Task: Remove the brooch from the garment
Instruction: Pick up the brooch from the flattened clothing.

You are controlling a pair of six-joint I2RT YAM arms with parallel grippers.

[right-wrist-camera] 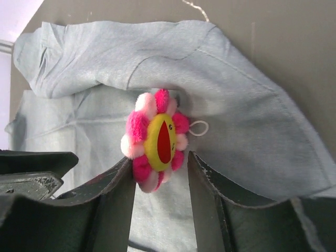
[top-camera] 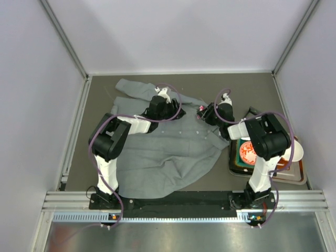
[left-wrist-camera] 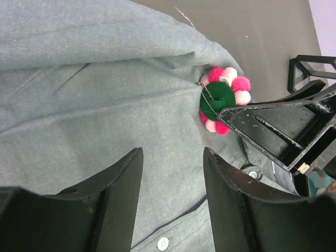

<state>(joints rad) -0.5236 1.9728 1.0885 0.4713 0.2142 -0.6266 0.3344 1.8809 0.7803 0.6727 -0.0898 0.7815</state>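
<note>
The grey garment (top-camera: 163, 152) lies rumpled across the table. The brooch (top-camera: 201, 109), a pink and magenta flower, sits at a raised fold near its right edge. In the right wrist view the brooch (right-wrist-camera: 157, 139) shows its yellow centre and stands on edge, its lower petals between my right gripper's (right-wrist-camera: 157, 170) open fingers. The left finger touches the petals and the right finger stands apart. In the left wrist view the brooch (left-wrist-camera: 223, 100) shows its green back and metal pin in the cloth. My left gripper (left-wrist-camera: 172, 168) is open and empty, low over the shirt (left-wrist-camera: 94, 94), just left of the brooch.
A brown tray (top-camera: 294, 177) stands at the right, holding a red-orange disc (top-camera: 247, 152) and a white cup (top-camera: 295, 151). A small black object (top-camera: 254, 111) lies on the table behind the right arm. White buttons (left-wrist-camera: 163, 243) dot the shirt front. White walls enclose the table.
</note>
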